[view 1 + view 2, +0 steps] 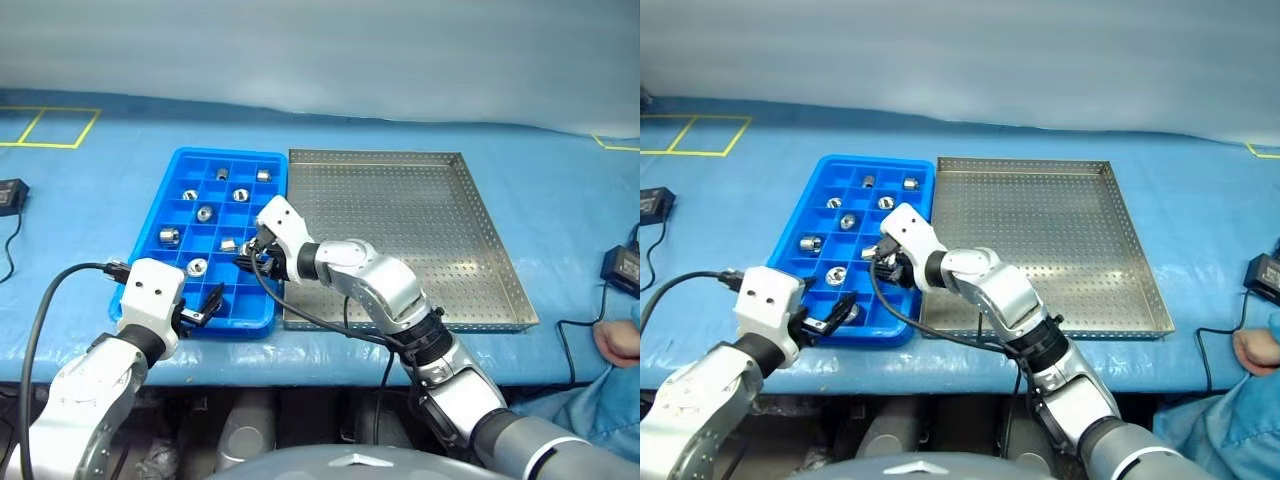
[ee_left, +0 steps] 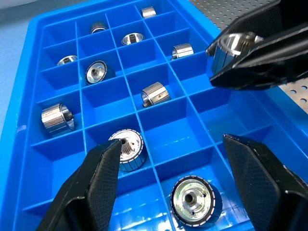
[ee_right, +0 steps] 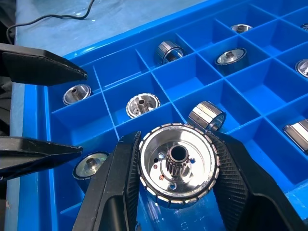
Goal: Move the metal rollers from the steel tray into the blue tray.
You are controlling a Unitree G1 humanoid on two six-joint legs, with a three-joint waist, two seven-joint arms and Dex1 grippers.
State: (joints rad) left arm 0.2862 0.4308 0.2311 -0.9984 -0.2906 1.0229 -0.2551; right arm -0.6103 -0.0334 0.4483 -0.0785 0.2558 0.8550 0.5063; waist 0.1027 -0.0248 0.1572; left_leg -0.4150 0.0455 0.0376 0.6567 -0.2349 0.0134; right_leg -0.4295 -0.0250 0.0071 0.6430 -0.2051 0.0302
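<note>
The blue tray [image 1: 232, 153] lies left of the steel tray [image 1: 400, 220], whose perforated floor looks bare. Several metal rollers sit in the blue tray's compartments, one to each, such as a roller [image 1: 170, 236] on the left side and another roller [image 2: 155, 93] in the middle. My right gripper [image 1: 250, 258] reaches across from the steel tray side and is shut on one roller [image 3: 175, 163], held just above the blue tray's near right compartments. My left gripper [image 1: 205, 305] hangs open over the tray's near edge, holding nothing, its fingers [image 2: 103, 178] spread wide.
The table is covered with blue sheeting. A black adapter [image 1: 10, 193] with a cable lies at the far left and another adapter [image 1: 622, 266] at the far right. A person's hand [image 1: 618, 342] rests at the right edge. Yellow tape lines [image 1: 50, 125] mark the back left.
</note>
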